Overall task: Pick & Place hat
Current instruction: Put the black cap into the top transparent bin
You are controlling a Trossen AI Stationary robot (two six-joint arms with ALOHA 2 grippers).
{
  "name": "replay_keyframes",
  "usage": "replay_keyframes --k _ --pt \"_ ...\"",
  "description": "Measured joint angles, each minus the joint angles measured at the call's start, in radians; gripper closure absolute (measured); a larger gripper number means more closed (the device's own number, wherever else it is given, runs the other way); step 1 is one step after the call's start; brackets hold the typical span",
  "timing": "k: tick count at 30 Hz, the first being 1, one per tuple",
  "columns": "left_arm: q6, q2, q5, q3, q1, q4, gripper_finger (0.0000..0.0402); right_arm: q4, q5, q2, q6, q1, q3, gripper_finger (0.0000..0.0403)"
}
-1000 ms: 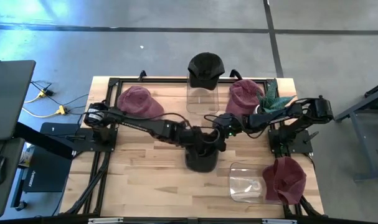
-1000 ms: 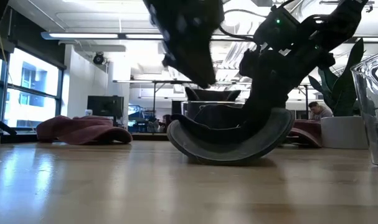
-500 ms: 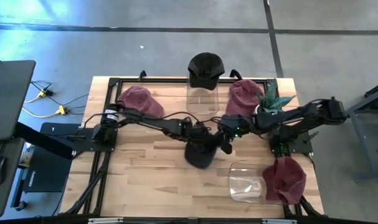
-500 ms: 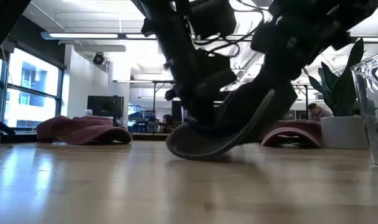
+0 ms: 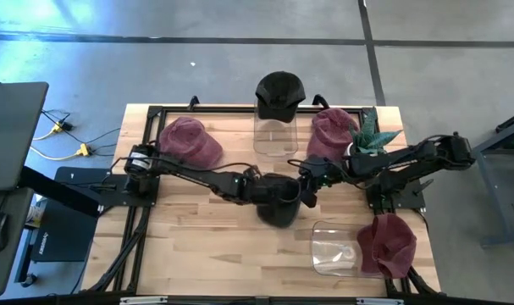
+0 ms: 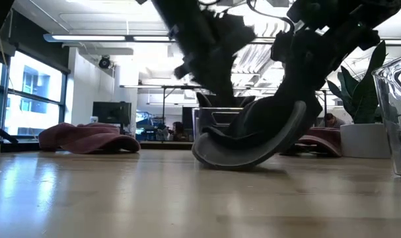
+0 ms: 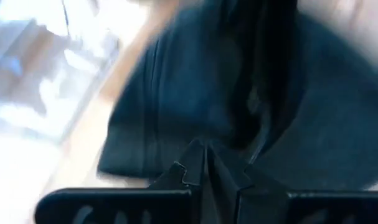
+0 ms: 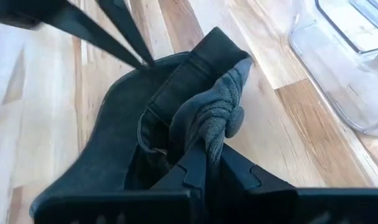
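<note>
A black hat (image 5: 280,207) sits upside down at the middle of the table, between my two grippers. My left gripper (image 5: 261,188) reaches in from the table's left and is shut on nothing, just above the hat. My right gripper (image 5: 307,188) comes from the right and is shut on bunched cloth of the hat (image 8: 145,155). In the low view the hat (image 6: 253,139) is tipped, its right side raised. My left gripper's two thin fingers (image 8: 123,28) are shut and empty over the hat, slanting down from the table's left. The hat's underside (image 6: 230,162) rests on the table. My right gripper pinches a bunched fold of the hat's cloth (image 8: 221,121) at the right side between its two fingers, several layers gathered. The fingers come slanting down from the table's right. That side of the hat (image 6: 299,112) is raised off the wood.
Maroon hats lie at the far left (image 5: 189,140), the far right (image 5: 331,131) and the near right (image 5: 388,241). Another black hat (image 5: 279,91) tops a clear container (image 5: 275,135) at the far edge. A clear bin (image 5: 334,250) stands near right, and a plant (image 5: 371,131) stands far right.
My left gripper has shut above the hat. The hat is still tipped with its right side raised. It has slid a little toward the table's right and far edges.
</note>
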Motion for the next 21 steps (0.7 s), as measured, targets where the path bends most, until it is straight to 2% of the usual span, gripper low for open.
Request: replay_keyframes --k 4,7,11,15,16,19,21 --pt "0.080 0.033 -0.023 0.002 0.009 0.117 0.0387 0.004 0.000 0.000 -0.006 0.000 0.000 0.0379" --pt "0.105 0.086 0.010 0.000 0.027 0.196 0.0387 0.001 0.027 0.000 -0.019 0.000 0.000 0.0360" --pt "0.105 0.096 0.037 0.001 0.047 0.205 0.0387 -0.011 0.091 -0.012 -0.026 -0.009 0.000 0.0319" --pt "0.099 0.162 0.023 -0.002 0.070 0.215 0.0387 -0.062 0.090 -0.047 -0.011 -0.027 0.000 0.0285" --pt "0.098 0.163 0.028 -0.008 0.073 0.179 0.0387 -0.074 0.088 -0.058 0.005 -0.029 0.000 0.0280" --pt "0.097 0.176 0.070 0.008 0.087 0.254 0.0387 -0.126 0.087 -0.099 0.037 -0.033 0.000 0.0275" --pt "0.098 0.186 0.111 0.006 0.091 0.247 0.0387 -0.145 0.087 -0.120 0.038 -0.030 0.000 0.0274"
